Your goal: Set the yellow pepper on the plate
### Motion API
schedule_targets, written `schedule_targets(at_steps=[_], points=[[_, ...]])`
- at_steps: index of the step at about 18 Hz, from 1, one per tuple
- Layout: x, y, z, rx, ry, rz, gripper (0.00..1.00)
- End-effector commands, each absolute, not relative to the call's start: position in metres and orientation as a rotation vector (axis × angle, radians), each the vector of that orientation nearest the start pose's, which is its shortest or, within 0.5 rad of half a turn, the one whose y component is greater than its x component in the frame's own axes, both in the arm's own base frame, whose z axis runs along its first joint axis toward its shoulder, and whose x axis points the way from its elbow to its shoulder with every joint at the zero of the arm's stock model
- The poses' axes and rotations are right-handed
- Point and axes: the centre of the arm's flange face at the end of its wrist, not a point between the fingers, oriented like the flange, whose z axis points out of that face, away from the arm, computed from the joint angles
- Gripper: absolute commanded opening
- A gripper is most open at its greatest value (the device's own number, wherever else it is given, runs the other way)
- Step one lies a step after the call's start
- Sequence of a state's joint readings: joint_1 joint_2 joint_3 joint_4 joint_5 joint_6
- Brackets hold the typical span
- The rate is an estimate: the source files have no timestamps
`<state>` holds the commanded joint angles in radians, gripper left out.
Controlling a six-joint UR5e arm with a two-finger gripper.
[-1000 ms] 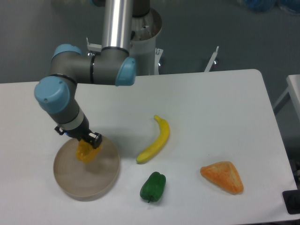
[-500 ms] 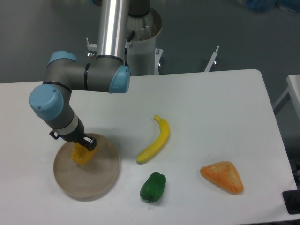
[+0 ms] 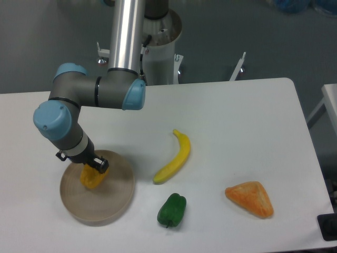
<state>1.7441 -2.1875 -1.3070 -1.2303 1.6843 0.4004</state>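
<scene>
Down in the lower left of the frame, the gripper is pinching the yellow pepper from above, its fingers closed on the top of the fruit, and it is now sitting slightly lower than it was a second ago. Over that second the arm has been lowering the pepper a little over the upper middle of the plate, with only a very small shift leftward and downward in the frame. The pepper is lying well inside the plate's outline, and it looks to be touching the surface or hanging just above it; from this angle I cannot tell which. To my eye the carry is finishing and what is left is letting go and lifting clear. Toward the middle and lower right, the banana, the green pepper and the orange wedge are lying where they were, well apart from the plate.
</scene>
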Motion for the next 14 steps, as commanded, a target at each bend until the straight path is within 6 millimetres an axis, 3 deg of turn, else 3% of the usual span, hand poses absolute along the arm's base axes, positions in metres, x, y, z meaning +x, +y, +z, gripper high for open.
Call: schedule_targets(at_steps=[2, 4, 8, 14], points=[[-0.004, 0.722, 0.276, -3.157, 0.361, 0.172, 0.88], [-0.004, 0.722, 0.282, -3.147, 0.361, 0.176, 0.99], [-0.02, 0.721, 0.307, -3.118, 0.34, 0.199, 0.99], [-0.144, 0.692, 0.361, -3.083, 0.336, 0.257, 0.99]])
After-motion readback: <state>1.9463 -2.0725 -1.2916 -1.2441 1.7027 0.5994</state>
